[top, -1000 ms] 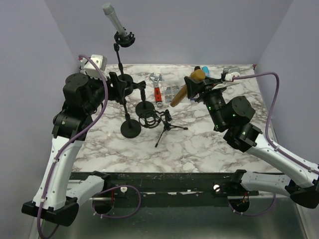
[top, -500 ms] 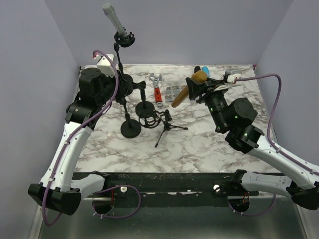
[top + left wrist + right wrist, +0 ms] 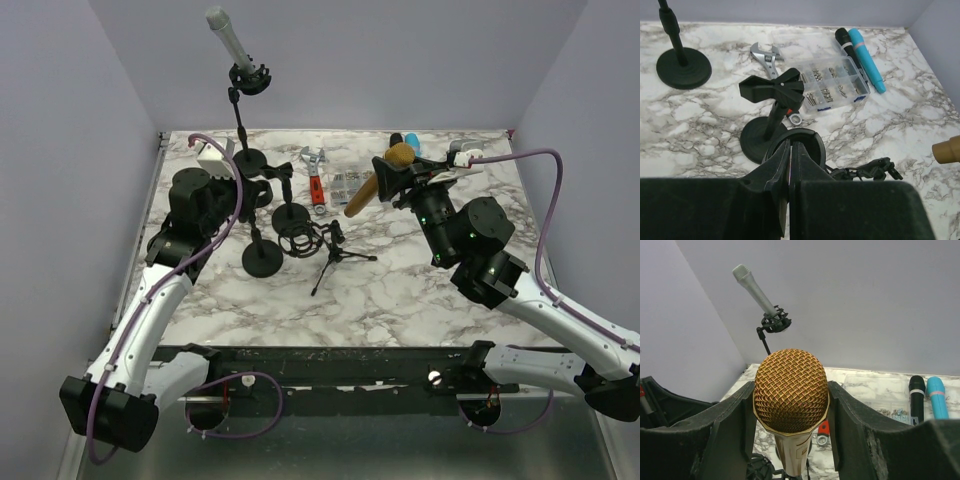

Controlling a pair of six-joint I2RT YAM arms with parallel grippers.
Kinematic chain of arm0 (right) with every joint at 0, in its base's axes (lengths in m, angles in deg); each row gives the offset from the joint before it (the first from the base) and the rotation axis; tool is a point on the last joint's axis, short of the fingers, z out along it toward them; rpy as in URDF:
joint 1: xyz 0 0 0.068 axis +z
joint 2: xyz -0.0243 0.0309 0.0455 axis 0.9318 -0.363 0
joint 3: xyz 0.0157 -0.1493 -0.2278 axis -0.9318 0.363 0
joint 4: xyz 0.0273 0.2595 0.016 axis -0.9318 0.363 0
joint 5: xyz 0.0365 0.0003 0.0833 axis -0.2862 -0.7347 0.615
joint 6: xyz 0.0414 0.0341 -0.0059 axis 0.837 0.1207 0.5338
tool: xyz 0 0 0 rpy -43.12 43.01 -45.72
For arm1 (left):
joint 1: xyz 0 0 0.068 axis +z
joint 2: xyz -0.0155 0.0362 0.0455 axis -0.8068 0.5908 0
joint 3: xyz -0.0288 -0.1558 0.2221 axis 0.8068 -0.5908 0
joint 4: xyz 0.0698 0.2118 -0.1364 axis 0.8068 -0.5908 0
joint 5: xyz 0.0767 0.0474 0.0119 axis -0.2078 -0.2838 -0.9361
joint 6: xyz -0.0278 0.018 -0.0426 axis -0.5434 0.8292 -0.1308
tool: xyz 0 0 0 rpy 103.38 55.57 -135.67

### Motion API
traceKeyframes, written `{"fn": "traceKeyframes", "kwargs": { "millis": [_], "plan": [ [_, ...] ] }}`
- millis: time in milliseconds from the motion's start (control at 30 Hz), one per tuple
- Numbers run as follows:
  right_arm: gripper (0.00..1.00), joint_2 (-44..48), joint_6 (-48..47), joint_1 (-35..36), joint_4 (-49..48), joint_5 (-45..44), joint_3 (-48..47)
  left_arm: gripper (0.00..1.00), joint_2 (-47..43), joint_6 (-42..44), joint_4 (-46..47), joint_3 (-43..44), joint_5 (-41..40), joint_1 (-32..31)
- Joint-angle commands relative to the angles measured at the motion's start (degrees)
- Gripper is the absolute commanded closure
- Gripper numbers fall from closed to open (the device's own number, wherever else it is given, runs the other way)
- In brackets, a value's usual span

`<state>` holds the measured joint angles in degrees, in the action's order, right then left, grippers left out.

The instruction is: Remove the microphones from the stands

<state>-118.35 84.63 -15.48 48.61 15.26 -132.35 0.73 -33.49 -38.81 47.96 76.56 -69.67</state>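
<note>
Toward the far edge of the tabletop (image 3: 400, 300), right of its middle, the right pincer (image 3: 791, 392) is gripping a gold microphone (image 3: 360, 197) and holding it in the air, clear of every stand. Its fingers (image 3: 725, 425) are pressing on either side of the mesh head, and the handle is slanting down toward the near left. Near the left edge, the left pincer (image 3: 791, 160) is sitting with its fingers pressed together, holding nothing. Just beyond it a short stand (image 3: 774, 91) is showing an empty clip, so the gold microphone looks already freed from it. By the far left corner a tall stand (image 3: 243, 130) is carrying a grey microphone (image 3: 226, 35) in its ring mount, untouched.

The gold microphone is looking stiff and fairly weighty, heaviest at the head. Its mesh is probably going to dent under a hard squeeze, and its smooth tapered handle is likely to slide. A safer hold would be lying on the handle just below the head, across its width.
</note>
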Motion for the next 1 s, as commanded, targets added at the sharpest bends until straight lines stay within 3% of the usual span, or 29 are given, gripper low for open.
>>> {"fn": "traceKeyframes", "kwargs": {
  "millis": [0,467,533,667,733,967],
  "plan": [
    [0.99,0.1,0.1,0.0,-1.2,-0.6,0.5,0.93,1.9,-2.5,-8.5,-5.9,-1.5,-0.1],
    [0.99,0.8,0.0,0.1,-0.9,-1.0,0.7,0.89,2.9,-3.6,-8.6,-3.8,-0.8,-0.1],
    [0.99,0.6,0.0,0.1,-0.8,-0.9,0.7,0.77,2.7,-3.7,-9.3,-2.2,-0.2,-0.1],
    [0.99,-0.2,0.2,0.0,-0.3,-0.7,0.1,0.35,1.9,-3.2,-10.7,2.4,1.8,0.0],
    [0.99,-0.9,0.0,0.0,0.5,-1.0,-0.5,0.22,1.3,-2.9,-11.6,5.4,2.0,0.0],
    [0.99,-3.2,-3.6,0.0,6.2,-9.4,-3.3,0.07,-1.0,-1.0,-12.3,14.4,4.9,0.2]
  ]
}}
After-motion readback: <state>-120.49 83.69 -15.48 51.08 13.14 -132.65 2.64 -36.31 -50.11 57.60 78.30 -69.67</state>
